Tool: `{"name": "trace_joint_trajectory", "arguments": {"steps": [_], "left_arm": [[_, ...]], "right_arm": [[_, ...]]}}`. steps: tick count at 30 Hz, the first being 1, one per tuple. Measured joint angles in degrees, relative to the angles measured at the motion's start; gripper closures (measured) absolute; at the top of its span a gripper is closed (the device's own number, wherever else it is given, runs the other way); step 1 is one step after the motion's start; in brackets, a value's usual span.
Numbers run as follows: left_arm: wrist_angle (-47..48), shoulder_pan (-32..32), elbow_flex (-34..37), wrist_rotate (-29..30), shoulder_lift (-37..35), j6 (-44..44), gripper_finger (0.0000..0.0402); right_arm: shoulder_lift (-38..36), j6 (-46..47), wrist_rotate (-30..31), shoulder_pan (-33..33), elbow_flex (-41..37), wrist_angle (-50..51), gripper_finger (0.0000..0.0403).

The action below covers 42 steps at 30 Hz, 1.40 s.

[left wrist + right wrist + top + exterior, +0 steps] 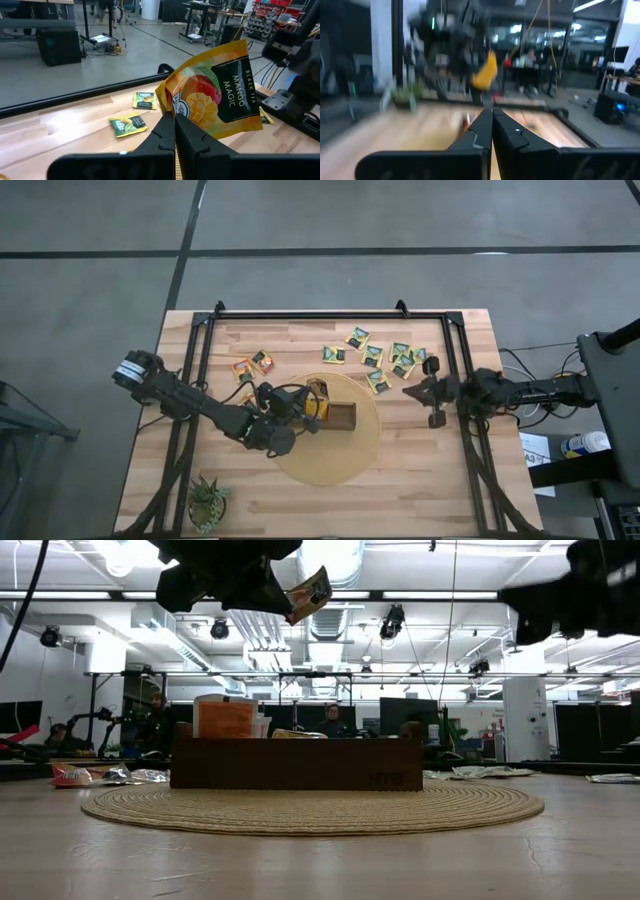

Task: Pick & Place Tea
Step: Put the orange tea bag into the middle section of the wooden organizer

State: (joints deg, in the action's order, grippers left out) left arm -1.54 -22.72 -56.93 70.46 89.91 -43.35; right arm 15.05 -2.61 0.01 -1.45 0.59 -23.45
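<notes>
Bright ceiling strip lights, soft shadows; right wrist view heavily motion-blurred.

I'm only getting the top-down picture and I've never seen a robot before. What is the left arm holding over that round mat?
Observer: A tea sachet, pinched by its lower corner between the shut fingers of the left gripper. Its label reads Mango Magic black tea.
Operator: Is it touching the wooden box?
Observer: No. From table height the sachet hangs well above the box, clear of it.
Operator: Is anything in the box already?
Observer: Yes, the table-height view shows an orange sachet standing up out of its left end.
Operator: And the right arm?
Observer: The right gripper is shut on nothing, moving above the table's right side.
</notes>
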Motion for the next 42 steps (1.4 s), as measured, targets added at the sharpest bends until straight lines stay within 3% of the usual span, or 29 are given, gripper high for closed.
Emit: {"name": "trace_joint_trajectory", "arguments": {"steps": [3,7,10,14,22,27,31,37,39,42], "left_arm": [[-0.1,0.3,0.0,0.0,0.0,0.0,0.0401],[-0.2,0.7,0.0,0.1,0.0,0.0,0.0401],[-0.2,1.0,0.0,0.1,0.0,0.5,0.0401],[-1.1,2.3,-0.2,0.1,0.0,2.5,0.0401],[-9.6,6.7,-0.3,-2.6,0.0,13.5,0.0401],[-14.4,9.4,-0.3,-5.4,0.0,20.5,0.0401],[-14.9,11.4,-0.3,-5.4,0.0,23.7,0.0401],[-15.5,13.3,-0.3,-6.8,0.7,26.9,0.0401],[-16.6,13.3,-0.3,-6.9,0.9,28.7,0.0401],[-19.0,13.3,-0.3,-6.8,1.3,32.4,0.0401]], "right_arm": [[0.5,0.7,0.2,0.0,0.0,-5.3,0.0394],[0.7,-1.7,8.8,0.0,0.0,-7.3,0.0390],[1.5,-1.2,11.5,0.0,0.0,-7.0,0.0364],[4.1,3.5,15.2,0.0,0.8,-7.2,0.0294],[13.3,7.4,16.9,0.0,7.9,-7.3,0.0124],[23.6,8.5,18.4,0.0,14.7,-7.2,0.0063],[33.6,7.2,21.1,0.0,20.7,-7.0,0.0051],[47.0,4.1,22.6,1.5,30.3,-7.1,0.0067],[50.7,3.9,21.7,2.7,33.1,-6.9,0.0074],[55.3,6.4,15.5,5.7,36.7,-6.8,0.0077]]}}
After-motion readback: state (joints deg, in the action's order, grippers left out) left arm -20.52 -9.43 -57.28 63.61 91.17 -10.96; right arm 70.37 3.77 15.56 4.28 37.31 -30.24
